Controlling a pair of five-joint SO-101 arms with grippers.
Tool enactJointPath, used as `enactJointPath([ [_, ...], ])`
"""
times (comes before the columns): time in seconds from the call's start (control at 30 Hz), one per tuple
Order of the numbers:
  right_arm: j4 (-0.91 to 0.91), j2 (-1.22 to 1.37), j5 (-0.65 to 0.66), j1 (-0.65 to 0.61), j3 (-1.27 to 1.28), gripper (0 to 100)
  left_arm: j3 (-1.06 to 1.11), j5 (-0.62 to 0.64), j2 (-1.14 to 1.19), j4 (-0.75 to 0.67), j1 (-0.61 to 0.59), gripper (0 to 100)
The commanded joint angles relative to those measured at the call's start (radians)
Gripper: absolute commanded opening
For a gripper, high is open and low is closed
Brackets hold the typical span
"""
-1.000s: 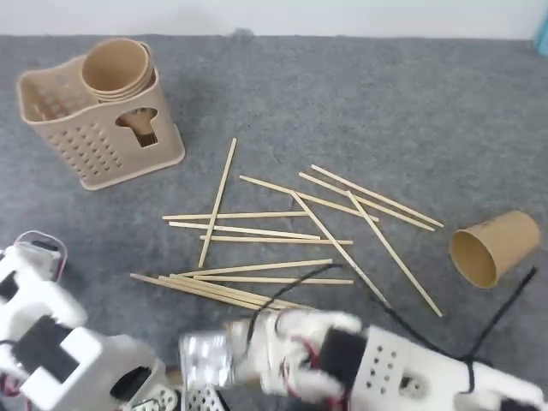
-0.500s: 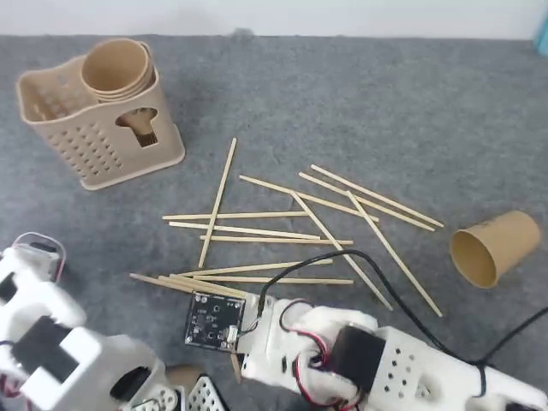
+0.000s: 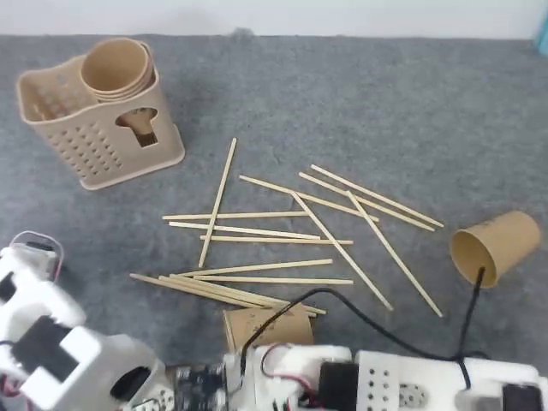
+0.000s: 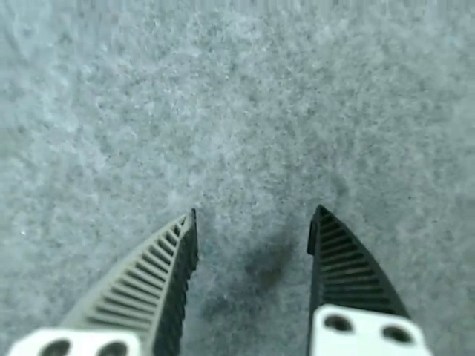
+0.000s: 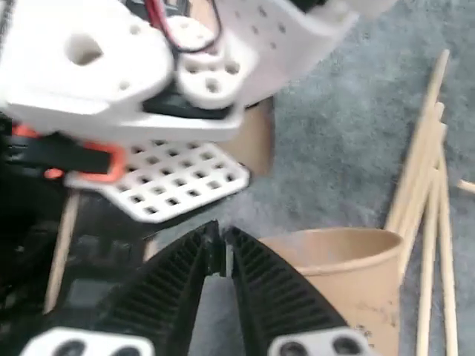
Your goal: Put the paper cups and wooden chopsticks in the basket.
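The cup-collecting step looks to be in hand. The right end effector (image 5: 220,241) has its two ribbed fingers pressed together with nothing between them, as far as I can see. A paper cup (image 5: 338,267) lies on its side just beside it, mouth towards the fingertips, not gripped. I'd say the next move calls for the fingers to part and one of them to slip inside the rim, so the cup wall can be pinched before any lift.

The left end effector (image 4: 252,222) hangs over bare grey tabletop (image 3: 360,111), fingers spread well apart and holding nothing.

The wooden chopsticks (image 3: 282,231) lie scattered just beyond the near cup; a bundle of them runs along its far side, close enough to be dragged if the cup is scooped carelessly. A second paper cup (image 3: 495,247) lies tipped over, well away from both end effectors. The basket (image 3: 51,128) stands farthest off, past the chopsticks, with stacked cups (image 3: 116,67) already sitting in one end of it.

The left arm's white housing (image 5: 111,59) crowds in close above the right end effector, leaving little room to open or swing. A black cable (image 3: 385,330) loops over the chopstick ends towards the far cup and could snag.
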Motion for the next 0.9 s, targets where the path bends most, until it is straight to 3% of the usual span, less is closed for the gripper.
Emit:
enactJointPath([
  [0.0, -0.091, -0.019, 0.020, 0.088, 0.028, 1.9, -0.039, 0.011, -0.003, 0.003, -0.003, 23],
  [0.2, -0.094, -0.025, 0.031, 0.228, 0.035, 2.1, -0.036, 0.011, -0.003, 0.003, -0.003, 23],
  [0.37, -0.094, -0.028, 0.152, 0.390, 0.040, 2.0, -0.035, 0.011, -0.003, 0.003, -0.003, 23],
  [0.67, -0.085, -0.031, 0.258, 0.659, 0.034, 2.0, -0.033, 0.009, -0.003, 0.005, -0.002, 23],
  [0.87, 0.117, -0.031, 0.315, 0.786, -0.078, 2.0, -0.033, 0.009, -0.003, 0.005, 0.000, 23],
])
